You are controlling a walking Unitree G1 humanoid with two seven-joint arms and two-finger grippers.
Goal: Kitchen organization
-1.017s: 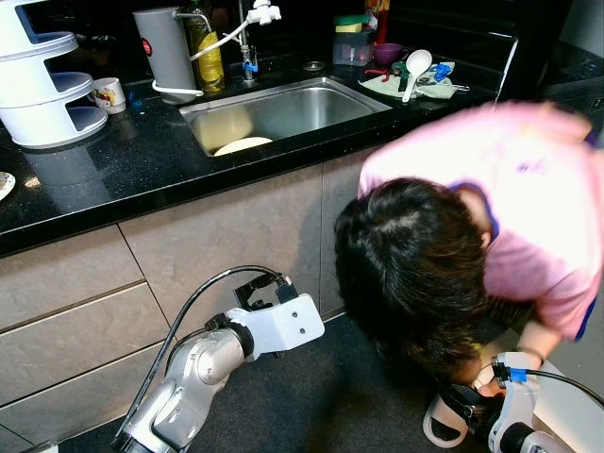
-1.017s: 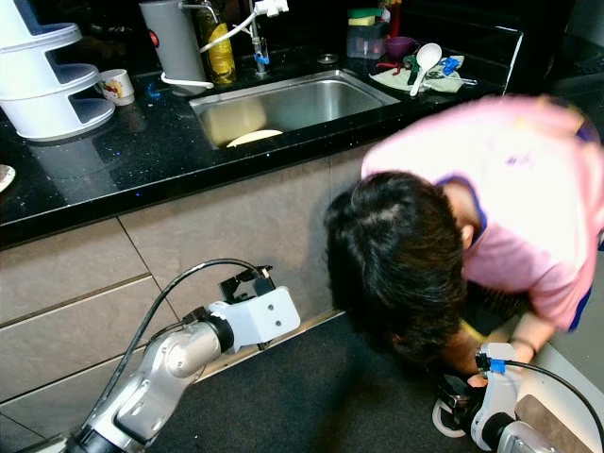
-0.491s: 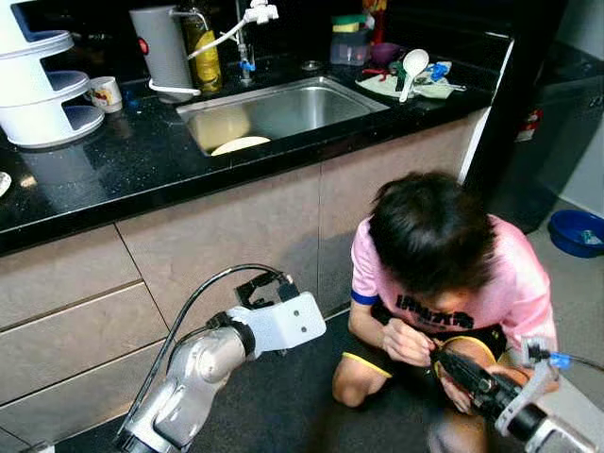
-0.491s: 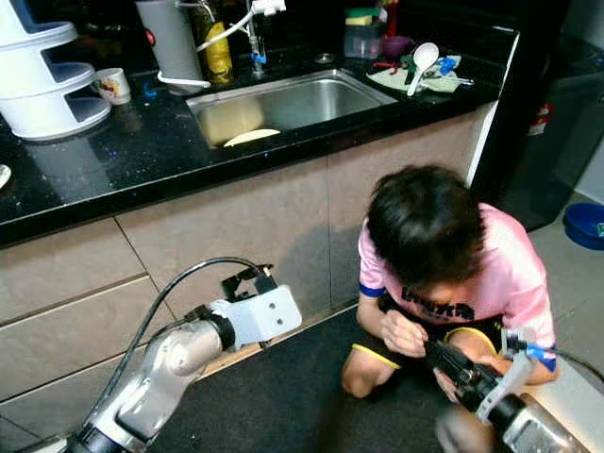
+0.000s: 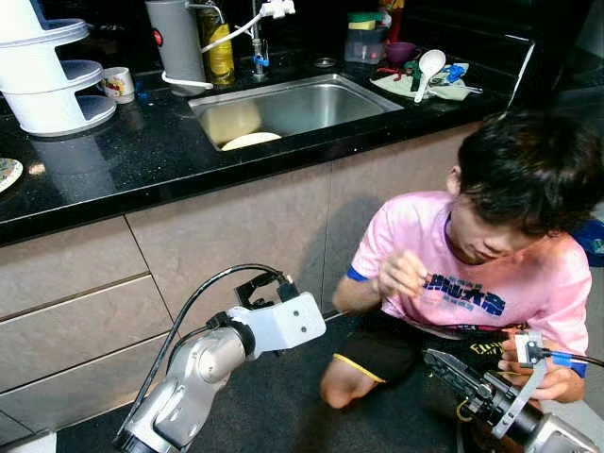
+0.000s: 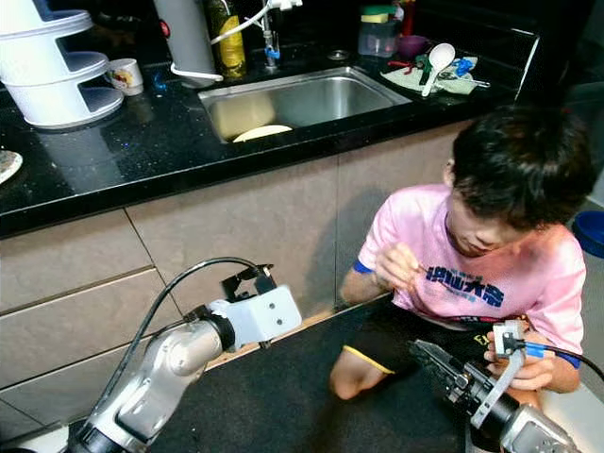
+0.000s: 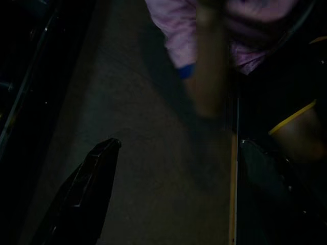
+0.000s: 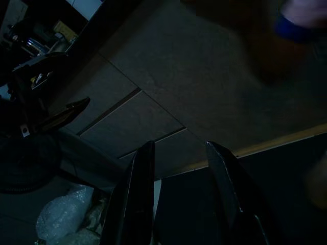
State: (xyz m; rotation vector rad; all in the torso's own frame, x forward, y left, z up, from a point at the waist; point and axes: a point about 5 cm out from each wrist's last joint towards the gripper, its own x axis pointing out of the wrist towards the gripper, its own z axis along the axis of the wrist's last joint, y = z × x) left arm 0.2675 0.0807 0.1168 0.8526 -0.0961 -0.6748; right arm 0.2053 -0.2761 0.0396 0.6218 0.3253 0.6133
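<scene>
Two grippers idle, person in workspace

Plate (image 5: 250, 141) lies flat in sink (image 5: 363, 101), at its left end; no clear long axis. Right gripper (image 8: 179, 168) fingers parted, empty, just beside a crouching person's hand (image 5: 557, 382). Left gripper (image 7: 168, 168) spread wide, empty. Risk: any arm swing could strike the person (image 5: 472, 283).

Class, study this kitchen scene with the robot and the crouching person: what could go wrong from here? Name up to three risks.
1. The person crouches right by the right claw, one hand on that arm's wrist; any arm movement might strike or pinch them.
2. The left claw points at the person's arm and knee, so a forward reach could hit them.
3. The loose cable looped over the left arm could snag on something.
</scene>
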